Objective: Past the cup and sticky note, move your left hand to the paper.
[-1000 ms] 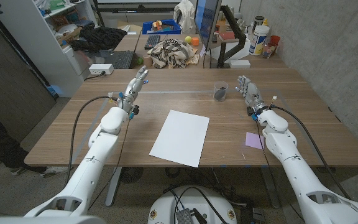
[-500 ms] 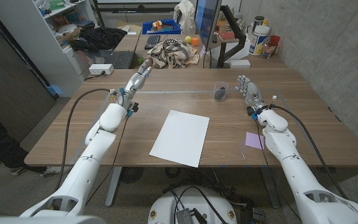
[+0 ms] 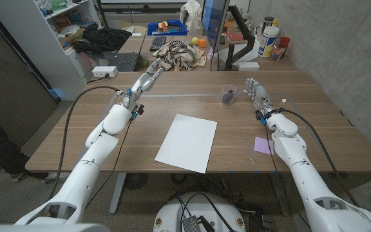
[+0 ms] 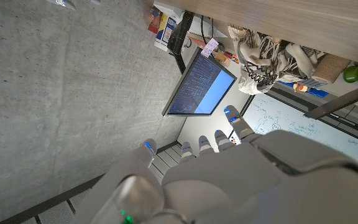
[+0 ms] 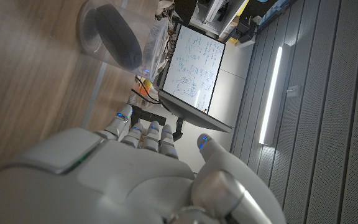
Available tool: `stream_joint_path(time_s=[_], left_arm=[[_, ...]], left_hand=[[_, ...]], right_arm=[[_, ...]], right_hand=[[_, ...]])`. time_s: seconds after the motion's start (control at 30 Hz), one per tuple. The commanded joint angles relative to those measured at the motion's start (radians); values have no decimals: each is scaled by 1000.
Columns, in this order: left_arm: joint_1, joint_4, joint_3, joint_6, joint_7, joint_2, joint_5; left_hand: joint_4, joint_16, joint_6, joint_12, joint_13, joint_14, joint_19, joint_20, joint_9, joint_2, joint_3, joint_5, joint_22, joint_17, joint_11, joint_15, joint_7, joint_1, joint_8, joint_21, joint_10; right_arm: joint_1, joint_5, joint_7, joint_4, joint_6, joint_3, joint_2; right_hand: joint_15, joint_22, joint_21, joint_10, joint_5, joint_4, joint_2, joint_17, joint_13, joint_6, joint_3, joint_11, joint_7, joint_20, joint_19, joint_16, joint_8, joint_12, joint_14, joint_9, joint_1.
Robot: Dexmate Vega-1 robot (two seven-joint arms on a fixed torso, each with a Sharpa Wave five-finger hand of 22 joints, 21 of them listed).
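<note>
A white sheet of paper (image 3: 187, 142) lies in the middle of the wooden table (image 3: 321, 122). Beyond it stands a clear cup (image 3: 227, 95) with something dark inside, seen close in the right wrist view as the cup (image 5: 112, 38). A pink sticky note (image 3: 262, 145) lies near the right front. My left hand (image 3: 146, 80) hangs raised over the far left of the table, fingers stretched out and holding nothing; the left hand (image 4: 229, 171) points at a monitor. My right hand (image 3: 257, 94) stands open to the right of the cup, and the right hand (image 5: 142, 168) holds nothing.
A monitor (image 3: 214, 29) stands at the table's far edge with a patterned cloth (image 3: 179, 55), a keyboard (image 3: 157, 42) and bottles (image 3: 270, 37) behind. A laptop (image 3: 118, 62) and shelves (image 3: 50, 38) are at the far left. Cables run along both arms.
My left hand has lifted and moved farther from me and to the right, toward the table's far edge. The right hand, paper, cup and sticky note have stayed put.
</note>
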Motion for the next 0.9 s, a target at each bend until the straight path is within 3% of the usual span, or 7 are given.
stream_joint_path(time_s=[0.03, 0.9], left_arm=[[-9, -28, 19, -45, 6, 47, 99], [-19, -109, 56, -148, 38, 131, 264]], left_hand=[[-2, -4, 0, 5, 4, -22, -136, 6, 4, 12, -1, 7, 2, 3, -6, -10, -2, 10, 5, -2, 5], [7, -6, 5, 3, 4, -8, -129, -4, 5, 11, -5, 9, 3, 4, -17, -24, -1, 7, -1, -13, 22]], right_arm=[[-1, -11, 1, 0, 1, 3, 5], [1, -23, -1, 8, 12, 5, 7]], right_hand=[[-43, 4, -2, -3, 9, -6, 85, 3, 4, 6, 5, -5, 2, -122, -24, 6, 6, 7, -2, 5, 2], [-43, 4, -7, -3, 9, -7, 86, 3, 4, 4, 5, -9, 4, -123, -22, 6, 5, 7, -1, 5, 2]])
